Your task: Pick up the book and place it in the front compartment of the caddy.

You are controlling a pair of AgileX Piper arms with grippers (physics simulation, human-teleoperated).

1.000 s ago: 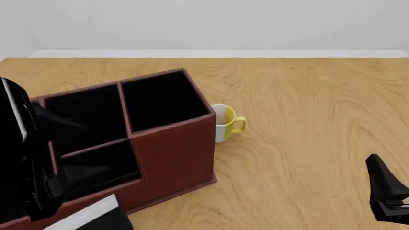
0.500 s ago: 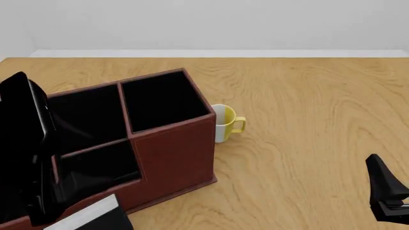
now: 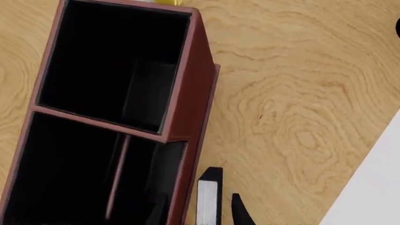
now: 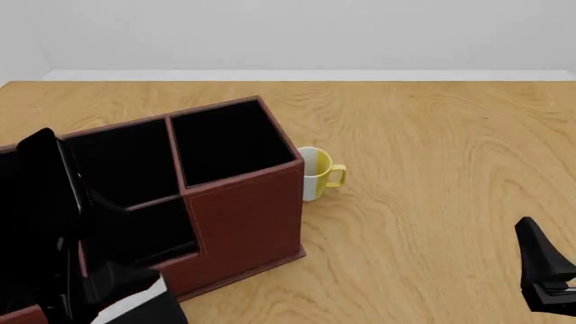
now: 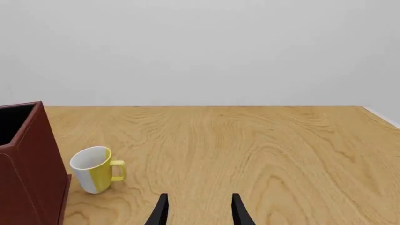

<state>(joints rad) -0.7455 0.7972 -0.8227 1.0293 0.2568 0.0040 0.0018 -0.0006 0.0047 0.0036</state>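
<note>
The red-brown caddy (image 4: pixel 243 209) stands at the left of the table, its black cells open upward; it also shows in the left wrist view (image 3: pixel 195 84). My left gripper (image 3: pixel 206 211) is open and empty over the caddy's near left end; the black book stands on the table, not yet held. In the left wrist view the book's white-grey page edge (image 3: pixel 207 201) lies right beside the caddy's front wall. My right gripper (image 5: pixel 200 208) is open and empty, low at the near right (image 4: pixel 544 273).
A yellow-and-white mug (image 4: pixel 315 173) stands on the table against the caddy's right side; it also shows in the right wrist view (image 5: pixel 93 169). Bare wooden table (image 4: pixel 432 169) spreads to the right of the mug. A white wall runs along the far edge.
My left gripper has moved empty to the right and downward, toward the book. The right arm, caddy and mug have not moved.
</note>
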